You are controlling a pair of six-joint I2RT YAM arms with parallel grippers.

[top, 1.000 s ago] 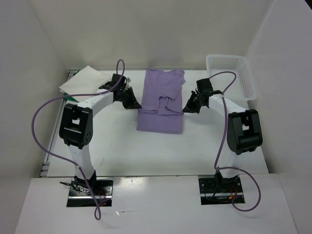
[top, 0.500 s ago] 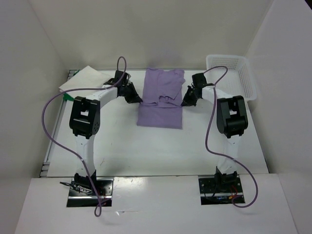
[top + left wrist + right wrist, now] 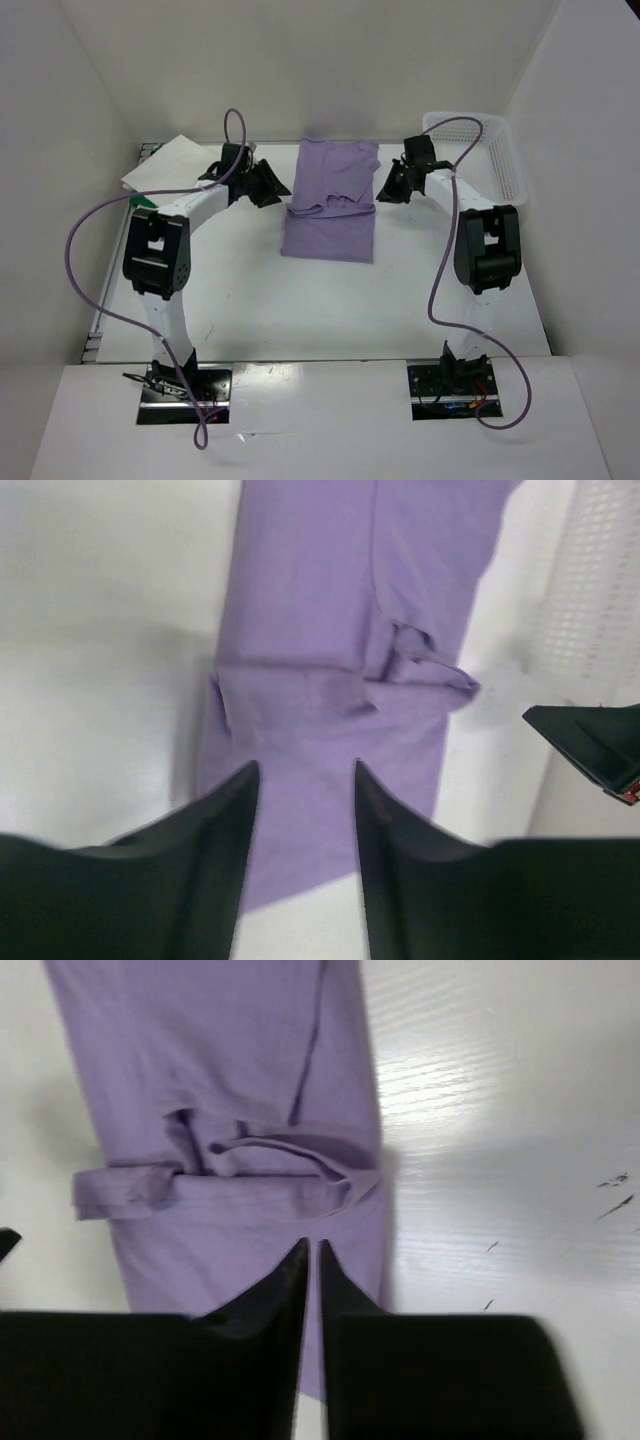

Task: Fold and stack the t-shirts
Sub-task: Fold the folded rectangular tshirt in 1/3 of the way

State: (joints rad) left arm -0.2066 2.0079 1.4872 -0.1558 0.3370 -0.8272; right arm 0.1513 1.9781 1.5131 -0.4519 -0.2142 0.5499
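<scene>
The lavender t-shirt lies flat mid-table, its sleeves tucked in and a crumpled fold band across its middle. My left gripper hovers just off the shirt's left edge, jaws open and empty. At the shirt's right edge my right gripper has its jaws shut, with nothing between them. The white t-shirt lies folded at the back left. A sliver of green, perhaps the green t-shirt, shows at its near edge.
A white lattice basket stands at the back right, and its wall shows in the left wrist view. The enclosure's white walls surround the table. The right gripper's dark fingertip shows in the left wrist view.
Both grippers carried the shirt's sides toward the back, then the left one parted its jaws. They now sit just off the shirt's edges, and the fold band lies on the cloth.
</scene>
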